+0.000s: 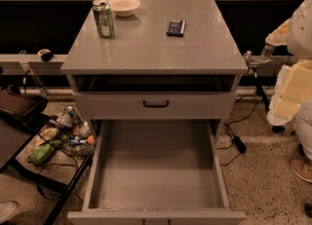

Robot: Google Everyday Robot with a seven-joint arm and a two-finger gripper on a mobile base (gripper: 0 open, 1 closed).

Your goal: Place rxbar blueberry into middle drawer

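rxbar blueberry [176,27]: lies flat on the cabinet top [146,53], right of centre, toward the back edge. Dark wrapper, pale markings face up. Its outline reads nearly as wide as deep in this view. The long axis looks to run roughly front-to-back with a slight skew, near end a touch left. That call is not firm. Which end is which: cannot tell.

gripper [291,92]: pale grey, see-through fingers near the right edge of the view. It sits off the cabinet's right side, about level in the view with the top's front edge. Wide open, holding nothing.

Bar vs gripper: well apart, no contact. The bar is to the gripper's left and farther back, up on the top surface. The gripper sits lower in the view, outside the cabinet footprint. The cabinet's right front corner falls roughly between the two.

middle drawer [156,180]: open, drawn out toward the camera below the closed front with the black loop handle [156,103]. Flat grey floor and low side walls are visible. The bar is not in it; the bar sits above and behind it on the top.

Also on the top: green can [104,19] upright at back left, white bowl [124,6] just behind it to the right. The bar is well to the right of both.

Left of the cabinet: a low cart [19,121] with a basket of mixed items.
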